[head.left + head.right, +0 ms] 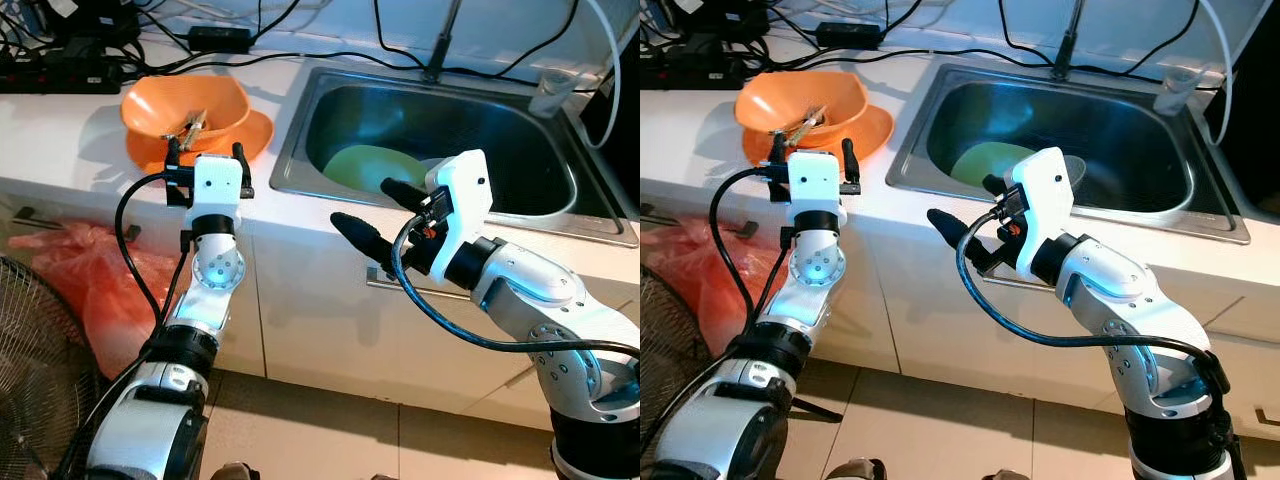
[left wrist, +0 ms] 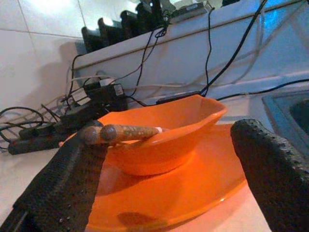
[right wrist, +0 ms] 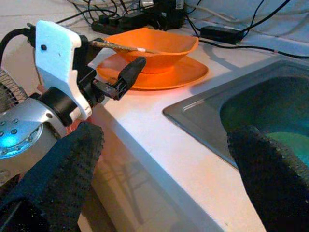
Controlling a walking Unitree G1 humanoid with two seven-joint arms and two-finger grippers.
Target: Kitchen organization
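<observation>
Reaching toward the counter's front edge, the left gripper (image 1: 207, 153) stood with fingers spread wide and empty just short of an orange bowl (image 1: 186, 108) stacked on an orange plate (image 1: 252, 135), near the steel sink (image 1: 300, 120) holding a green plate (image 1: 368, 166). In the left wrist view, chopsticks (image 2: 126, 132) lay across the bowl's rim. In the right wrist view, the right gripper (image 3: 164, 159) hung wide apart, empty, over the counter edge beside the sink.

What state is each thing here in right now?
Bowl: upright on the plate, chopsticks inside.
Plate: flat on the counter.
Green dish: lying in the sink.
Left gripper: open, before the plate.
Right gripper: open, at the sink's edge.
</observation>
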